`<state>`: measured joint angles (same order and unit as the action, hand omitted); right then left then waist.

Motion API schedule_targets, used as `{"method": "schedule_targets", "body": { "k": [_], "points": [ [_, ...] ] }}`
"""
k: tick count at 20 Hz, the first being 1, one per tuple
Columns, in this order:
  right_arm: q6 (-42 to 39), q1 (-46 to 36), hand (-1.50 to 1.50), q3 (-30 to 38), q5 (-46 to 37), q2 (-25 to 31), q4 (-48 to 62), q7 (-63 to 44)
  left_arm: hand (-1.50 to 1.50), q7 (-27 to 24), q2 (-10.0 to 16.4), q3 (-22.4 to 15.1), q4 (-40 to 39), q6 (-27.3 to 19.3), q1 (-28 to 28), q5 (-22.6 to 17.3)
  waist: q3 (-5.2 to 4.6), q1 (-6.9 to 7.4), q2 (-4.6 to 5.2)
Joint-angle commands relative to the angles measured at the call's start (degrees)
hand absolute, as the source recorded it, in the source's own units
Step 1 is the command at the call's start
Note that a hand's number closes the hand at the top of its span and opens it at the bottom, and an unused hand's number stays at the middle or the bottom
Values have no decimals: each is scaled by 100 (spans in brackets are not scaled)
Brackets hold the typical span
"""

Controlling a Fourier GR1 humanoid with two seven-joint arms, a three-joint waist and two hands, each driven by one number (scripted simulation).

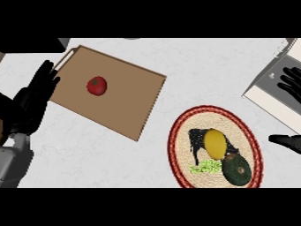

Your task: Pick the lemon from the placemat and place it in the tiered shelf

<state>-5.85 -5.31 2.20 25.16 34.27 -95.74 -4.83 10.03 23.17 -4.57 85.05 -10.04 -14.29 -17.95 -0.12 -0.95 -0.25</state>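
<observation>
Sitting on the round woven placemat [178, 145]: lemon [214, 141], roughly mid-mat, on the mat's dark print. An avocado [236, 170] is just beside it, toward the lower right. No hand is touching the lemon.

Left hand [32, 99]: at the view's left, fingers straight and close together, pointing up, holding nothing, just beside the left edge of the brown cutting board [120, 106]. A tomato [96, 85] sits on the board.

Right hand [300, 90]: at the right edge over the white tiered shelf, fingers spread, thumb held apart below, holding nothing. It is well apart from the cutting board.

Counter [114, 163] is white marble.
</observation>
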Motion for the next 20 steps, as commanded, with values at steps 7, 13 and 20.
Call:
{"method": "schedule_targets", "body": {
  "k": [7, 13, 20],
  "points": [
    [-800, -380, -150, -1083, -2188, 2427, -1203, -2020, 0, 112, -96, -142, 66, -25, -124, 107, -30, 128, -5],
    [-492, -1206, -150, -2401, -3043, 1660, -1900, -4276, 0, 147, -183, -186, 248, 21, -44, 139, -2, 259, 27],
    [-928, -2195, -150, -3510, -3733, 194, -1274, -5572, 0, 71, -109, 151, -239, 341, -334, 80, 4, 190, 41]
  ]
}}
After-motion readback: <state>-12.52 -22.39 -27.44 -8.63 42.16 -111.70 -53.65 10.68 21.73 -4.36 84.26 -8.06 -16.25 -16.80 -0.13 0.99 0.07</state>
